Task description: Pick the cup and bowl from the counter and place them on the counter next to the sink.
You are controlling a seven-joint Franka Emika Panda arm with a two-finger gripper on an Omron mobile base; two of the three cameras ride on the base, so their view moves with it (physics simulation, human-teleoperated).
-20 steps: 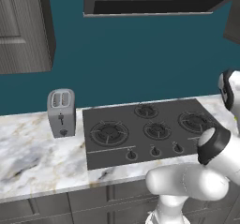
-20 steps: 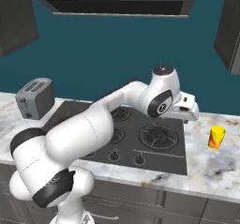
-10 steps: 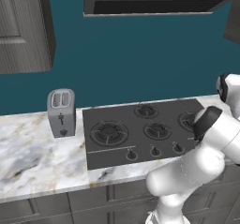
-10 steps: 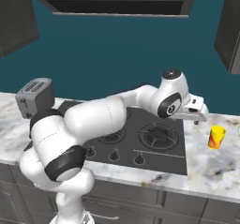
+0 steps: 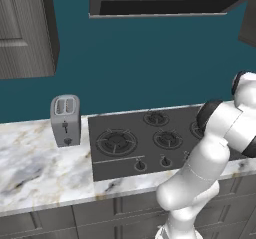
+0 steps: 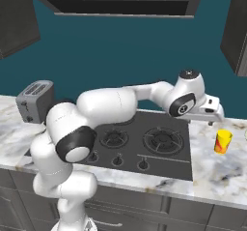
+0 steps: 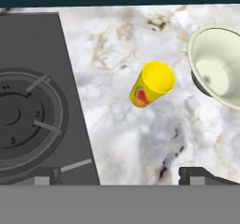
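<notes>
Two task items on counter: cup and bowl, both untouched.
Cup (image 7: 152,84): yellow with a red mark, upright on the marble counter (image 7: 140,138), near the right edge of the stovetop; in the right base view it stands toward the counter's back right part.
Bowl (image 7: 217,69): cream-green inside, white rim, resting on the counter just beside the cup, apart from it, on the side away from the stovetop.
Gripper (image 6: 211,120): jaws spread wide, nothing between them; hangs above the stovetop's right edge, above and to the left of the cup in the right base view.
Stovetop (image 6: 149,145): black, four burners, knobs along its front edge.
Toaster (image 5: 65,119): grey, upright on the counter, near the stovetop's left edge.
Change from earlier frames: forearm and hand have swung further right toward the cup; elbow is now higher in the right base view. Cup, toaster and stovetop have kept their places.
</notes>
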